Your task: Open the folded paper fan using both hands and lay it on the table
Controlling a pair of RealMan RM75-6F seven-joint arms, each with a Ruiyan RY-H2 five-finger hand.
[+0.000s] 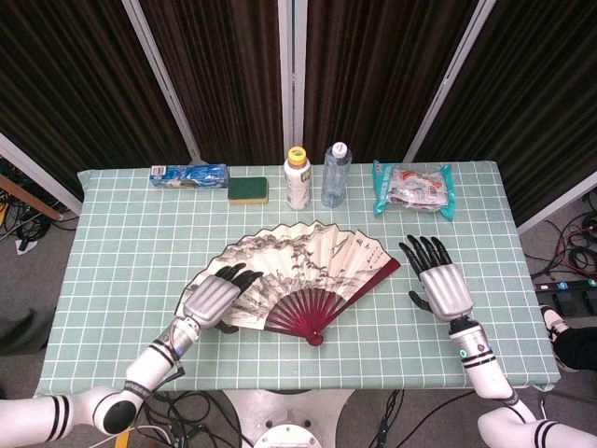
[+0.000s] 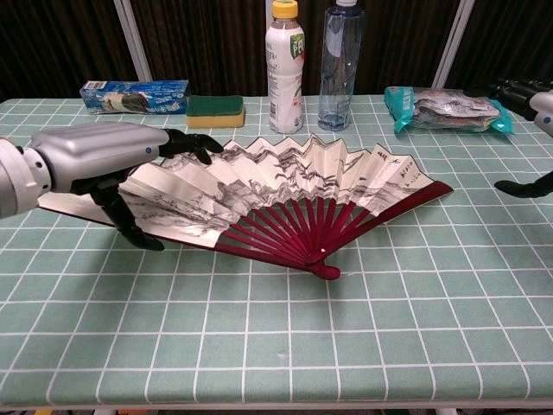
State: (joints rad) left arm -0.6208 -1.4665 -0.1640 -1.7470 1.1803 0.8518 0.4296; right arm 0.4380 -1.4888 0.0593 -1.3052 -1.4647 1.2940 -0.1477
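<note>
The paper fan (image 1: 308,261) is spread wide on the green checked table (image 1: 121,243), its red ribs meeting at the pivot (image 1: 315,338) near the front. In the chest view the fan (image 2: 285,186) lies nearly flat, with its left end slightly raised. My left hand (image 1: 213,299) holds that left end; in the chest view the left hand (image 2: 91,156) has its fingers (image 2: 186,143) on top of the paper and the thumb underneath. My right hand (image 1: 442,285) hovers to the right of the fan, apart from it, fingers spread and holding nothing. Only the edge of the right hand (image 2: 540,102) shows in the chest view.
Along the back of the table stand a white drink bottle (image 1: 298,177) and a clear water bottle (image 1: 336,175). A green sponge (image 1: 248,190) and a blue packet (image 1: 188,175) lie to their left, and a teal snack bag (image 1: 413,187) to their right.
</note>
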